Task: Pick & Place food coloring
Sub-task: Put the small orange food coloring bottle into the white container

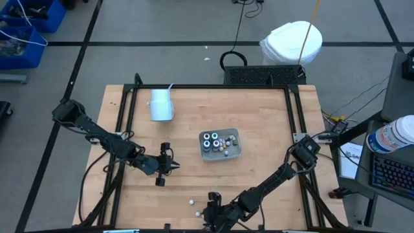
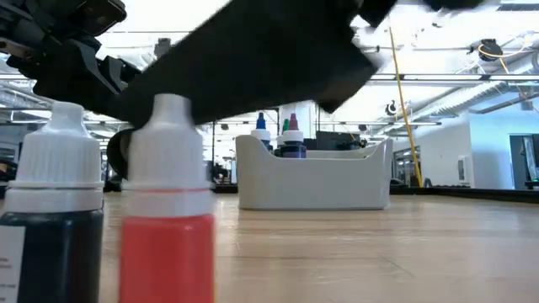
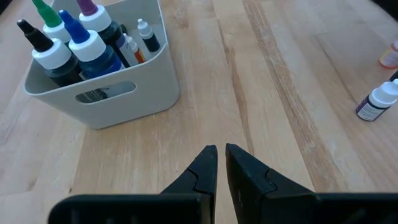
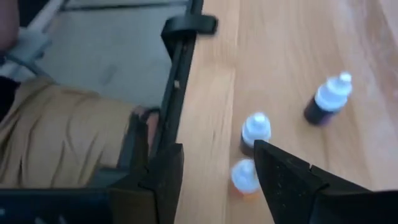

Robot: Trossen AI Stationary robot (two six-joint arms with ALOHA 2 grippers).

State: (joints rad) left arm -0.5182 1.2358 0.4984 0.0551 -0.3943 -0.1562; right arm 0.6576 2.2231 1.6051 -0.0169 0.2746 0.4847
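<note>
grey floor (image 1: pixel 162 26) with dark lines, blue bins (image 1: pixel 26 29), bright ceiling lights (image 2: pixel 438 21)

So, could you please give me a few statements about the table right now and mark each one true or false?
1. The grey tray holds several food coloring bottles. True.
2. The left claw grips a bottle. False: it is shut on nothing.
3. The right claw stands open beside loose bottles at the table edge. True.
4. The white cup stands upright. False: it lies on its side.
</note>
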